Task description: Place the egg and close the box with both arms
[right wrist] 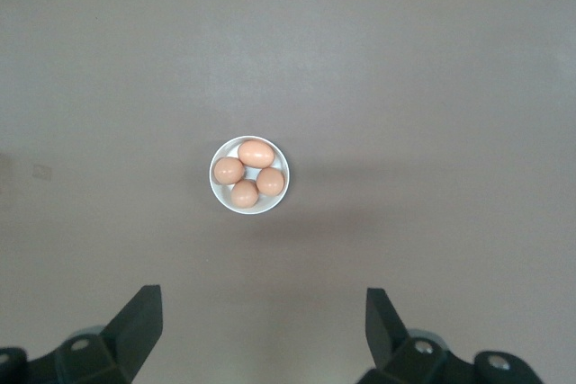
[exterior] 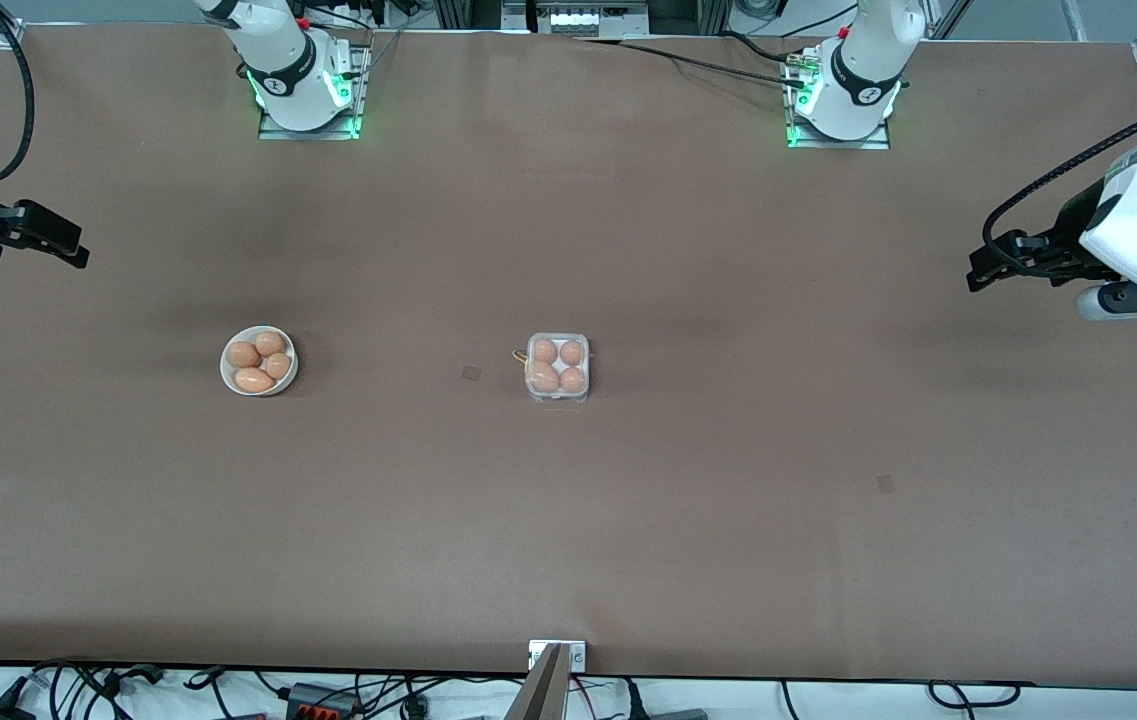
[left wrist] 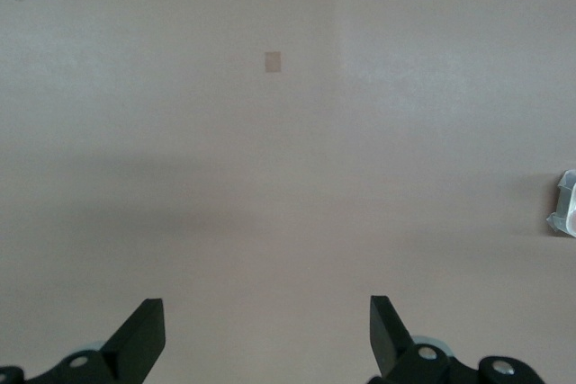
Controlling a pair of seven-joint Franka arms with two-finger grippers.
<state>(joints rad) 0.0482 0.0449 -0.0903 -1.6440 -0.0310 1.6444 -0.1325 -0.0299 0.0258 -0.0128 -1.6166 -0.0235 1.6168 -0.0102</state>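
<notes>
Over the table's right-arm end, the right gripper (right wrist: 261,325) is held spread and empty above the white bowl (exterior: 259,361) of four eggs; the left gripper (left wrist: 267,334), likewise spread, waits over bare table, apparently parked. Mid-table, at the bowl's three o'clock, the box (exterior: 558,367) appears closed, four tan eggs inside.

Soft, even overhead light, faint blurred shadows on the brown table (exterior: 568,520), and no glare.
</notes>
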